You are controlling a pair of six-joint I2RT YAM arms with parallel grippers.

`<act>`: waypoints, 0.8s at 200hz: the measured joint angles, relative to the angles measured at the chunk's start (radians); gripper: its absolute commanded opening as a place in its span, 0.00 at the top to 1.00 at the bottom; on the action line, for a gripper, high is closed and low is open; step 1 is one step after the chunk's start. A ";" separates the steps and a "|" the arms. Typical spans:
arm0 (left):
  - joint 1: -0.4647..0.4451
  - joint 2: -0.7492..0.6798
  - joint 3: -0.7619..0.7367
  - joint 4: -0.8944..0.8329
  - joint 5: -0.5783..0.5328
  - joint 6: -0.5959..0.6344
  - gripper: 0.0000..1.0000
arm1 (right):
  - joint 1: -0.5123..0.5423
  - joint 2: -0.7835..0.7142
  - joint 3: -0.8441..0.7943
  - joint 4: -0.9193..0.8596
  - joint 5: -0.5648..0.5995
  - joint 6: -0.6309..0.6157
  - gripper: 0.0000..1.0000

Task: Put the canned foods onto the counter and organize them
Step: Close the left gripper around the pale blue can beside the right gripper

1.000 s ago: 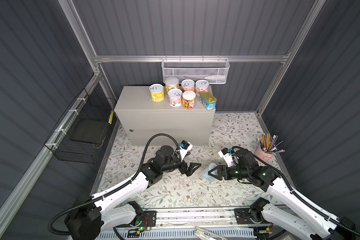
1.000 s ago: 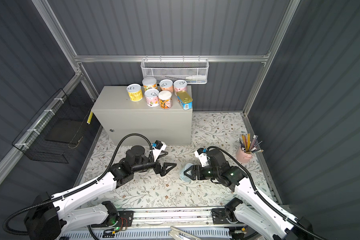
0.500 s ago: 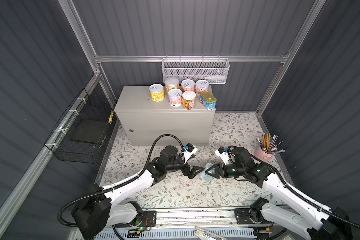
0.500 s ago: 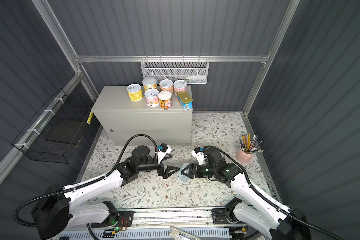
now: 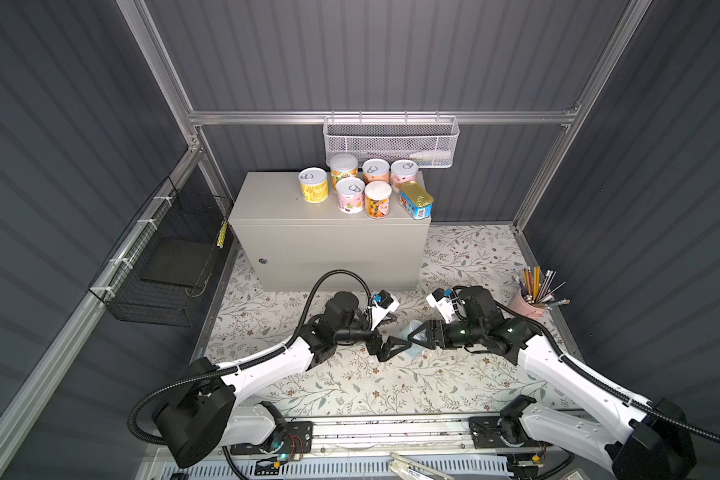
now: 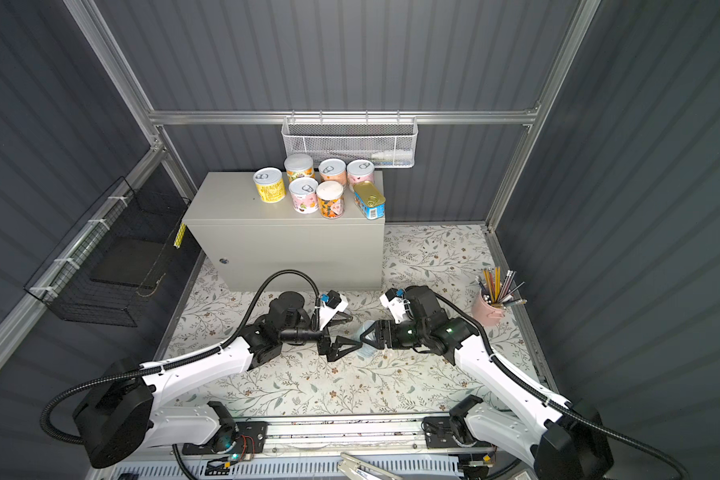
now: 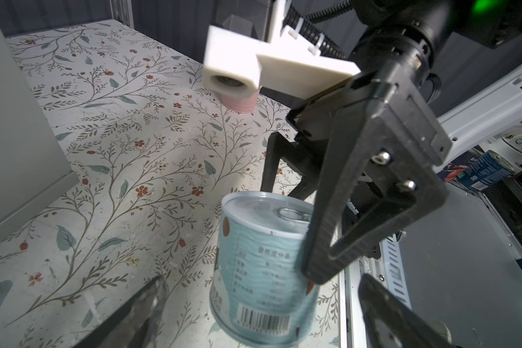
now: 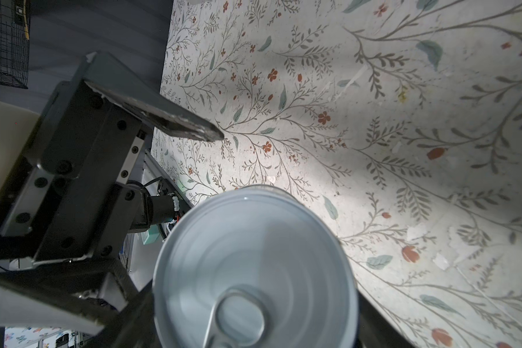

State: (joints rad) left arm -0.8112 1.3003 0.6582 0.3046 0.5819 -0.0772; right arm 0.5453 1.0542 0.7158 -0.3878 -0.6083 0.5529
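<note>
Jaws of right gripper (image 5: 413, 337) clamping pale blue can (image 7: 262, 265) (pull-tab up), left gripper (image 5: 400, 330) gaping wide beside it.

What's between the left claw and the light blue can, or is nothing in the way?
Nothing visible is in the way. The open left gripper points straight at the pale blue can, with no object in the gap. The right gripper is clamped on the can from the opposite side.
</note>
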 measured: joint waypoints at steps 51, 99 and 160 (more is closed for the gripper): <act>-0.002 0.018 -0.013 0.008 0.028 0.008 0.04 | -0.007 0.014 0.031 0.002 -0.024 -0.020 0.41; -0.003 0.076 -0.005 0.032 0.041 0.006 0.08 | -0.010 0.014 0.034 0.002 -0.048 -0.023 0.41; -0.022 0.179 0.024 0.125 0.059 -0.036 0.13 | -0.010 0.024 0.034 0.029 -0.063 -0.018 0.43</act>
State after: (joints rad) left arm -0.8333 1.4788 0.6819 0.4294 0.6407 -0.1131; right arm 0.5354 1.0779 0.7494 -0.3588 -0.6708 0.5346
